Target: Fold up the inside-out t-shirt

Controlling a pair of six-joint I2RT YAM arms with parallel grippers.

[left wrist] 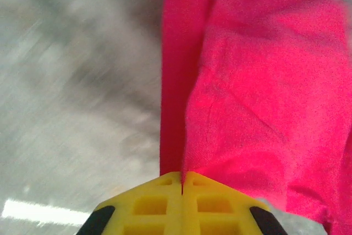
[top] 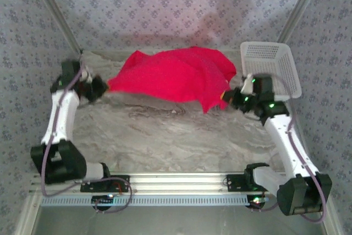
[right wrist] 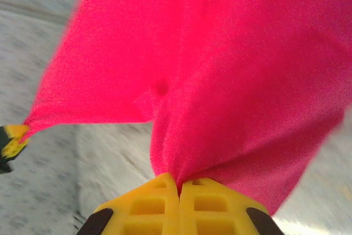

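Pinching opposite edges, left end effector (left wrist: 182, 180) and right end effector (right wrist: 179, 182) hold the red t-shirt (top: 170, 75) spread between them.

Red t-shirt (top: 176, 78) is stretching across the table's (top: 165, 136) far edge. White basket (top: 273, 59) is blocking the far-right corner. Near half is lying open.

Top external: high behind arm bases, looks down and far over whole table (top: 165, 136) | Left wrist: close above left gripper (left wrist: 182, 182), faces right | Right wrist: close above right gripper (right wrist: 179, 184), faces left | Shared: t-shirt (top: 176, 78), table
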